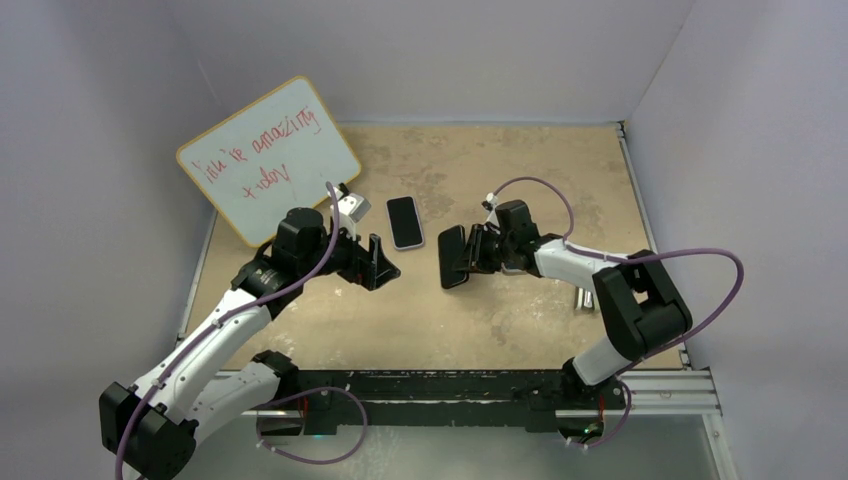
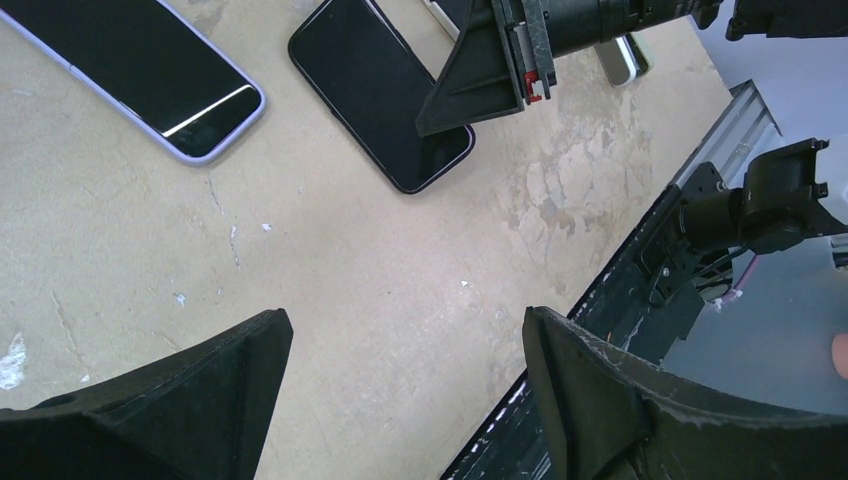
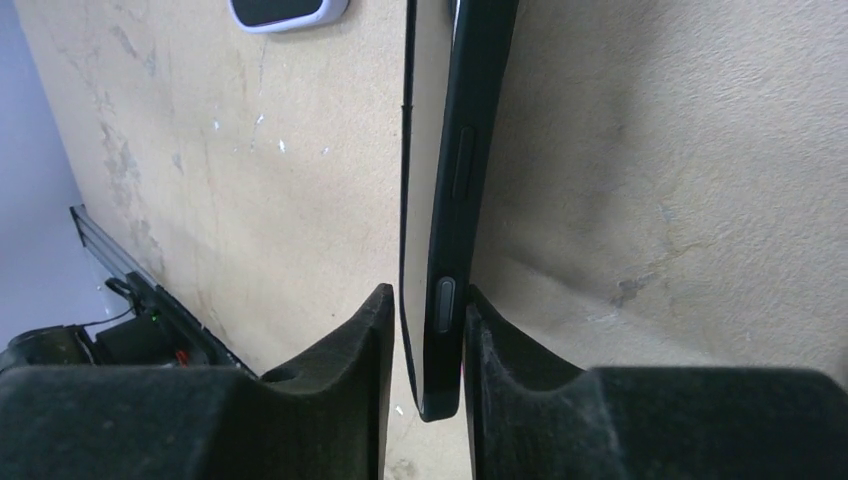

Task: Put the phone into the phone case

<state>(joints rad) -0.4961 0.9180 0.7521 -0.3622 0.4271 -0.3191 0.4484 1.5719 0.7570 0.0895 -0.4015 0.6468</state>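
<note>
My left hand (image 2: 405, 330): wide and empty above the beige table (image 1: 520, 170); my right hand (image 1: 470, 255): narrow, fingers flanking the black-cased dark-screened phone (image 1: 453, 257) at mid-table, though I cannot tell whether it grips; a lilac-rimmed phone (image 1: 405, 222) lies flat just far-left of it.

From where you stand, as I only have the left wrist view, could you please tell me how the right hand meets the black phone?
Observer: In the right wrist view, the right hand has its fingers on either side of the black-cased phone, which is edge-on, beside a side button.
Operator: Thank you. Is anything beyond my left hand?
Observer: Yes, a whiteboard with red handwriting leans at the far left, past the left hand.
</note>
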